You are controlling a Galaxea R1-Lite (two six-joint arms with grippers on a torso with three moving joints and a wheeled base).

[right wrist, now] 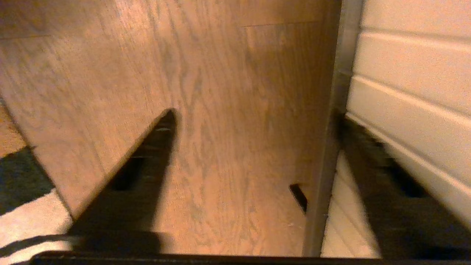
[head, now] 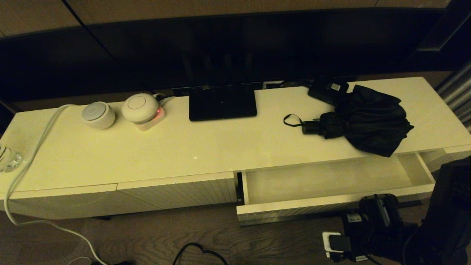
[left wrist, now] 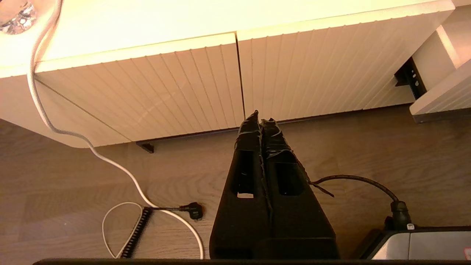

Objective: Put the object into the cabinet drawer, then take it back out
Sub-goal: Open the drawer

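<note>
1. Down at the lower right of the head view, the right gripper (head: 369, 209) hangs by the front of the pulled-out drawer (head: 331, 204), fingers apart, holding nothing.
2. Left gripper (left wrist: 260, 121) idles over the floor, fingers pressed together.
3. Right of centre on the cabinet top (head: 154, 147) lies the umbrella (head: 362, 119).
4. It looks light and floppy; the stiff handle (head: 312, 127) seems the surest hold.

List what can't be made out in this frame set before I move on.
- Right gripper: in the head view, dark and merged with the arm; fingertips indistinct.
- Umbrella: absent from both wrist views.
- Drawer: near inside hidden by its front in the head view.
- Left gripper: outside the head view.
</note>
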